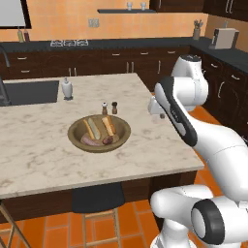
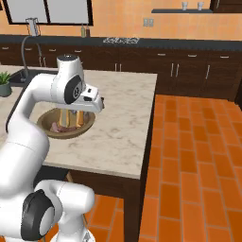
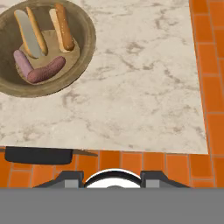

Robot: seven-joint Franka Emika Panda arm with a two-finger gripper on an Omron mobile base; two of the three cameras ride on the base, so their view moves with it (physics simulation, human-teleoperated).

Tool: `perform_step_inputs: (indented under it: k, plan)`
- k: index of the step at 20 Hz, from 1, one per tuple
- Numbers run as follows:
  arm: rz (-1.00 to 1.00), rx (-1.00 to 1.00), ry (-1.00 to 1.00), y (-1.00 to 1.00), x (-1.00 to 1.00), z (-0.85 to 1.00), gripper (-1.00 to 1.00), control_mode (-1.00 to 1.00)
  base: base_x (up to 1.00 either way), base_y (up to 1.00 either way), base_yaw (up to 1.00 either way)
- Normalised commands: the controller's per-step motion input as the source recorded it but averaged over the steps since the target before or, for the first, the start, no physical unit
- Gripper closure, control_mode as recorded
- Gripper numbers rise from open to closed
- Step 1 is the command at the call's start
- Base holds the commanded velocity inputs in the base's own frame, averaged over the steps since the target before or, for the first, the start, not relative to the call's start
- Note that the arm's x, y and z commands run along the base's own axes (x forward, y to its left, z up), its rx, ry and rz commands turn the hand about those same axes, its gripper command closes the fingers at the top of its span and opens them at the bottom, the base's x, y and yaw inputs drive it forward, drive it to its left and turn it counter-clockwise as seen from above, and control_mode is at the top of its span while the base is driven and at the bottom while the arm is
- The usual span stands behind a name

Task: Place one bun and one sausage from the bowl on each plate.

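Bowl: the wide, shallow brown wooden bowl sits on the island counter, near its middle in the left base view; thick rounded rim, darker than its inner floor.
Bowl contents: two buns and two sausages, the sausages lying on its floor, the buns leaning against its sloping side.
Buns: one bun leans with its pale split side up; the other bun leans beside it, golden-tan crust showing. They are side by side and roughly parallel in the hand view.
Sausages: a paler pink sausage and a redder-brown sausage meet at one end in a shallow V, next to the buns.
Counter: pale marbled stone with grey veining, straight edges, over dark cabinet fronts.
Other items: a white bottle with a rounded body stands by the sink; two small shakers stand just behind the bowl.
Floor: orange rectangular tiles.
Stool: a dark padded seat is tucked under the counter edge.
Gripper: held above the counter edge, away from the bowl; the fingers are parted; nothing is seen held.
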Motion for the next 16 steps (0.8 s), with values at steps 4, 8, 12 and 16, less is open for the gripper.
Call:
perform_step_inputs:
  k: [4,8,12,16]
  plan:
    - [0.0,0.0,-0.02,0.25,-0.22,0.0,-1.0,-1.0,0.0,0.0,0.0]
    - [0.04,0.0,0.02,0.98,0.13,0.0,-1.0,-1.0,0.0,0.0,0.0]
    - [0.0,0.0,0.01,0.75,0.66,0.0,-1.0,-1.0,0.0,0.0,0.0]
    - [0.0,0.0,0.02,0.36,0.8,-0.27,-1.0,-1.0,0.0,0.0,0.0]
